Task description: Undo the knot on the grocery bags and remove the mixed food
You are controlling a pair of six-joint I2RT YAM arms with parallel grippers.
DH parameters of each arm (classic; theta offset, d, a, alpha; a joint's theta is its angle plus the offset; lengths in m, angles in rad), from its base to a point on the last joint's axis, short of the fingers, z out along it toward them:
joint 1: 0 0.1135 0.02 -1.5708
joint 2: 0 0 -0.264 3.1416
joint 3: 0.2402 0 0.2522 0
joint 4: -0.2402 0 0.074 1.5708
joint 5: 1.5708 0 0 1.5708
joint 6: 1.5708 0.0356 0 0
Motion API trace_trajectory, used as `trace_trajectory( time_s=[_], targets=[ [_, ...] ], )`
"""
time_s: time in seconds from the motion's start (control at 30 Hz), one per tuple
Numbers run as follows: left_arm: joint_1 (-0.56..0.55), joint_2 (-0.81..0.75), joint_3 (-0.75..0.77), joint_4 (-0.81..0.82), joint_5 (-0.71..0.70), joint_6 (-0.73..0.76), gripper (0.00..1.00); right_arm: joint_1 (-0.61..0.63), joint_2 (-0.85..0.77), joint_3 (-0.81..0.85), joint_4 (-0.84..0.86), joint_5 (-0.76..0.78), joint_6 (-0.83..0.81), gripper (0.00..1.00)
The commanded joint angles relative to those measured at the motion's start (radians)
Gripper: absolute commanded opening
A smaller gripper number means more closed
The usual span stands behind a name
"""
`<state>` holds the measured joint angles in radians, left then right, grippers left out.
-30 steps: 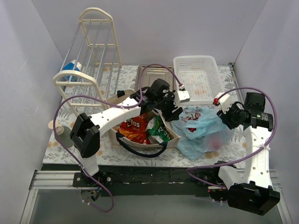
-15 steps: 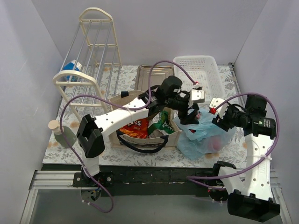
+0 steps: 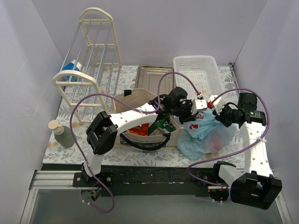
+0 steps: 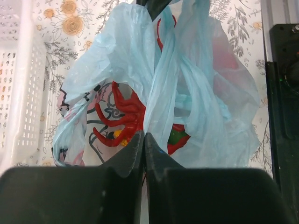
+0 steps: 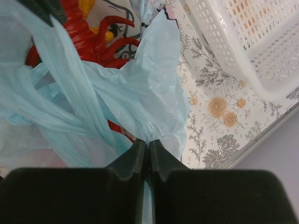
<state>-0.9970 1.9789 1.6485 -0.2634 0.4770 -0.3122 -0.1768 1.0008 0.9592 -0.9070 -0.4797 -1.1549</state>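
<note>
The light-blue bag (image 3: 208, 135) is held by both grippers. A fold of the thin plastic is pinched in the left gripper (image 4: 144, 136), with its fingers pressed tight together on it. Another fold is pinched the same way in the right gripper (image 5: 148, 143). The knot is probably being pulled loose now. To do this well, the two folds should be pulled apart slowly and sideways, because plastic this thin could be torn by a hard tug. The bag should be kept low on the tabletop (image 3: 117, 156), so that nothing is tipped out. If the twisted strips (image 5: 79, 112) only get tighter, a new grip nearer the knot may be needed. Whether the knot is already open cannot be told. The bag is found close to the right edge of the tabletop, toward the near edge, just in front of the white basket (image 3: 198, 77) in the far right corner. It looks soft, crinkly and puffed up, and it can be seen through. A red toy lobster (image 4: 122, 116) is seen inside it, with something red and a bit of green. The beige tote (image 3: 127, 100) is beside it, nearer the middle, with a chip bag (image 3: 135, 131) and a green snack bag (image 3: 161, 125) inside.
</note>
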Motion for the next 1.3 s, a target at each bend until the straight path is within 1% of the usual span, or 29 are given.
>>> trace_trajectory(
  time_s=[0.0, 0.07, 0.1, 0.13, 0.17, 0.2, 0.3, 0.37, 0.47, 0.5, 0.57, 0.6, 0.67, 0.7, 0.77, 0.83, 0.87, 0.9, 0.93, 0.97, 1.0, 1.03, 1.1, 1.17, 1.2, 1.27],
  targets=[
    [-0.012, -0.096, -0.067, 0.059, -0.078, 0.015, 0.00, -0.045, 0.044, 0.079, 0.173, 0.049, 0.239, 0.07],
    [-0.011, -0.153, -0.148, 0.093, -0.080, 0.019, 0.00, -0.096, 0.053, 0.107, 0.189, -0.005, 0.320, 0.04],
    [-0.011, -0.220, -0.185, 0.131, -0.093, 0.022, 0.00, -0.125, 0.058, 0.134, 0.181, -0.014, 0.334, 0.04],
    [-0.011, -0.251, -0.217, 0.145, -0.104, 0.025, 0.00, -0.134, 0.067, 0.150, 0.168, -0.020, 0.343, 0.04],
    [-0.011, -0.288, -0.283, 0.159, -0.118, 0.036, 0.00, -0.141, 0.070, 0.159, 0.162, -0.023, 0.354, 0.04],
    [-0.011, -0.342, -0.309, 0.168, -0.135, 0.042, 0.00, -0.156, 0.068, 0.173, 0.157, -0.025, 0.357, 0.04],
    [0.000, -0.423, -0.396, 0.173, -0.192, 0.045, 0.00, -0.173, 0.073, 0.190, 0.154, -0.001, 0.386, 0.03],
    [0.008, -0.498, -0.432, 0.176, -0.216, 0.038, 0.00, -0.181, 0.078, 0.194, 0.198, 0.029, 0.425, 0.02],
    [0.008, -0.610, -0.493, 0.219, -0.212, 0.033, 0.00, -0.217, 0.110, 0.231, 0.238, 0.049, 0.503, 0.02],
    [0.008, -0.636, -0.515, 0.255, -0.198, 0.044, 0.00, -0.252, 0.123, 0.252, 0.235, 0.030, 0.521, 0.02],
    [0.009, -0.682, -0.539, 0.257, -0.140, 0.065, 0.00, -0.291, 0.176, 0.332, 0.234, -0.037, 0.546, 0.03],
    [0.008, -0.687, -0.541, 0.294, -0.127, 0.067, 0.00, -0.320, 0.192, 0.366, 0.223, -0.055, 0.560, 0.04],
    [0.009, -0.683, -0.536, 0.326, -0.111, 0.056, 0.00, -0.340, 0.239, 0.453, 0.198, -0.098, 0.581, 0.07],
    [0.009, -0.675, -0.535, 0.370, -0.103, 0.052, 0.00, -0.343, 0.251, 0.475, 0.166, -0.106, 0.584, 0.09],
    [0.008, -0.652, -0.500, 0.412, -0.094, 0.033, 0.00, -0.345, 0.252, 0.521, 0.140, -0.102, 0.584, 0.10],
    [0.008, -0.594, -0.460, 0.476, -0.095, 0.012, 0.00, -0.346, 0.233, 0.532, 0.137, -0.070, 0.583, 0.11],
    [0.006, -0.568, -0.416, 0.490, -0.095, 0.012, 0.00, -0.349, 0.225, 0.535, 0.141, -0.057, 0.580, 0.12],
    [0.008, -0.524, -0.397, 0.513, -0.086, 0.012, 0.00, -0.349, 0.210, 0.532, 0.148, -0.036, 0.578, 0.15],
    [0.006, -0.499, -0.382, 0.520, -0.075, 0.018, 0.00, -0.351, 0.203, 0.526, 0.152, -0.025, 0.580, 0.27],
    [0.008, -0.480, -0.360, 0.518, -0.068, 0.050, 0.00, -0.351, 0.196, 0.518, 0.157, -0.011, 0.590, 0.34],
    [0.008, -0.468, -0.360, 0.536, -0.064, 0.058, 0.00, -0.351, 0.197, 0.509, 0.148, -0.004, 0.590, 0.38],
    [0.008, -0.451, -0.365, 0.549, -0.069, 0.065, 0.03, -0.349, 0.200, 0.515, 0.104, -0.007, 0.586, 0.43],
    [0.006, -0.448, -0.363, 0.549, -0.067, 0.078, 0.42, -0.352, 0.205, 0.539, 0.060, -0.016, 0.571, 0.47],
    [0.006, -0.451, -0.351, 0.540, -0.092, 0.046, 0.73, -0.352, 0.199, 0.567, -0.009, -0.045, 0.543, 0.51],
    [0.008, -0.453, -0.334, 0.533, -0.109, -0.020, 0.78, -0.352, 0.190, 0.578, -0.036, -0.109, 0.485, 0.51],
    [0.006, -0.445, -0.306, 0.518, -0.175, -0.095, 0.83, -0.352, 0.173, 0.583, -0.143, -0.187, 0.410, 0.52]
  ],
)
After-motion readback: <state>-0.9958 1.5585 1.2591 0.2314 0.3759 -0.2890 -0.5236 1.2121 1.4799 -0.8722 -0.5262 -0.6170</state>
